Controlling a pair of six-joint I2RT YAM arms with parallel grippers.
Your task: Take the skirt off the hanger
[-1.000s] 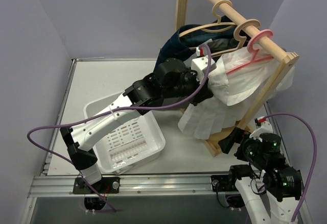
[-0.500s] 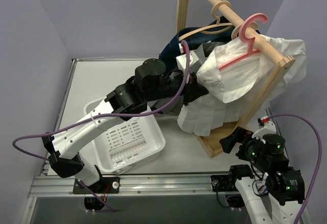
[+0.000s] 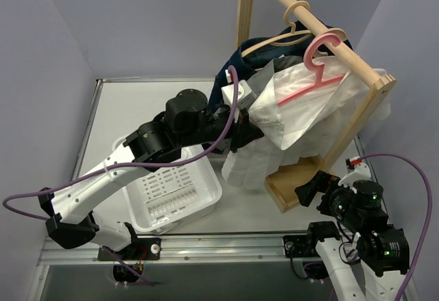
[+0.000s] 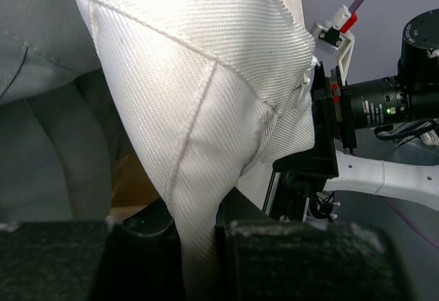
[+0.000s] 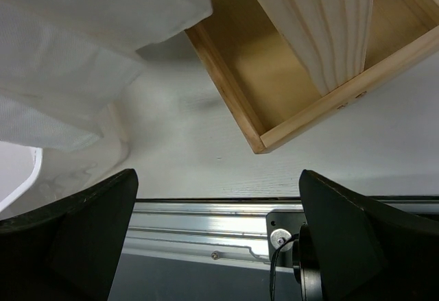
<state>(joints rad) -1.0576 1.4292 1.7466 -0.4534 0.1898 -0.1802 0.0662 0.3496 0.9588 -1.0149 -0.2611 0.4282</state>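
The left gripper (image 4: 199,246), the farther one, is clenched on a fold of the white skirt (image 3: 295,119), which slants up and far-right from it to the pink hanger (image 3: 310,86) by the wooden rail (image 3: 357,54), while the right gripper (image 3: 310,190) waits spread wide and empty, well apart at near right.

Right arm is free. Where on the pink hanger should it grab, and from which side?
Probably the bare neck of the pink hanger, just under its hook, approached from the right. The white skirt covers most of the hanger's arms and hangs to the left, where the left gripper is shut on the cloth. The right gripper is open, low by the rack.
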